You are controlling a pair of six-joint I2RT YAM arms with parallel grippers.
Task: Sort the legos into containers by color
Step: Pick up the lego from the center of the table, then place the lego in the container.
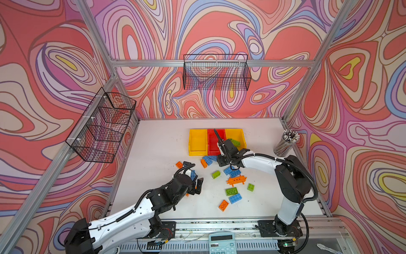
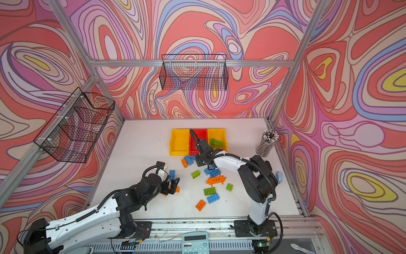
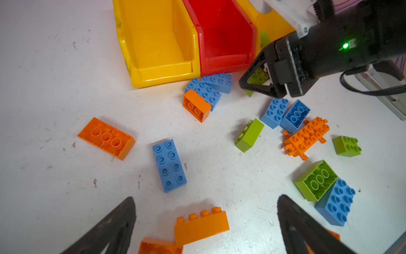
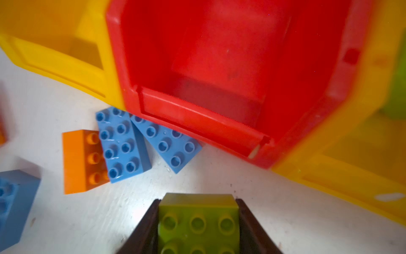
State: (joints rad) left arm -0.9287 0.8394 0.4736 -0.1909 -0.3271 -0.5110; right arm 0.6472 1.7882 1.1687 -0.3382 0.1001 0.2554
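Sitting pinched in the right gripper is a green lego.

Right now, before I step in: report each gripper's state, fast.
Left gripper: open, holding nothing.
Right gripper: closed on a lime green brick.

No legible text or numbers

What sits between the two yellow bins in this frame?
A red bin, pressed side by side against both; both top views and the left wrist view show it.
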